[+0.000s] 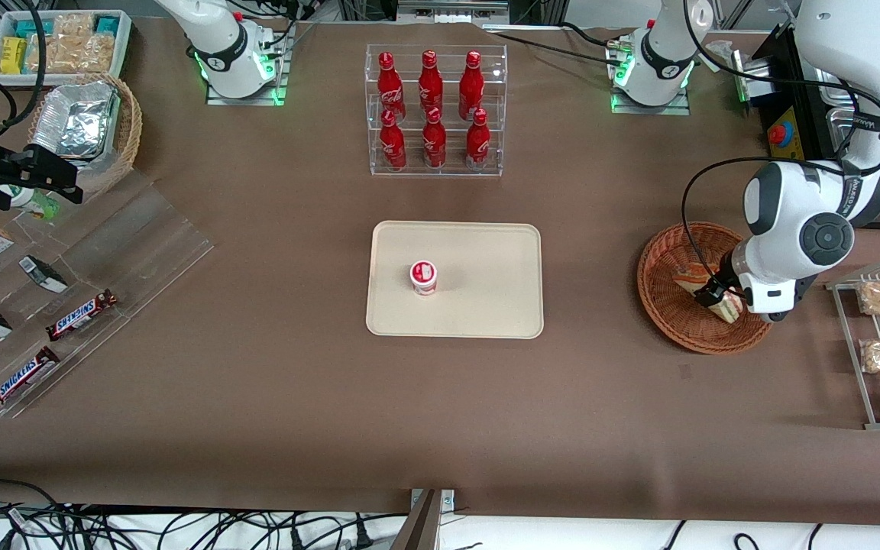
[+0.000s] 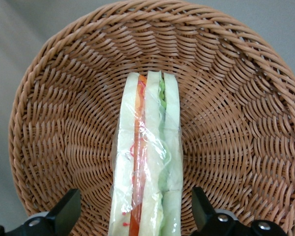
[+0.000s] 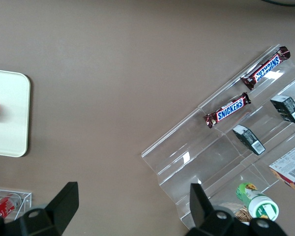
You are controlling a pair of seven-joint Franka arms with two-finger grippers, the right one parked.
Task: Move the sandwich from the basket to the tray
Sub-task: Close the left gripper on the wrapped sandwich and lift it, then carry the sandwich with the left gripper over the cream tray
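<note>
The sandwich (image 2: 147, 162) lies in the basket (image 1: 665, 305), standing on edge with its layers showing. The gripper (image 2: 136, 214) is down in the basket with jaws spread, one finger (image 2: 64, 211) on each side of the sandwich, a gap left on both. The basket sits well apart from the tray (image 1: 486, 252), toward the working arm's end of the table, and a small red-and-white cup (image 1: 423, 276) stands on the tray.

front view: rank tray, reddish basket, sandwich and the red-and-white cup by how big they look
1. tray
2. basket
3. sandwich, partly hidden by the open gripper straddling it
4. cup, looks close to the sandwich, so those two are uncertain
</note>
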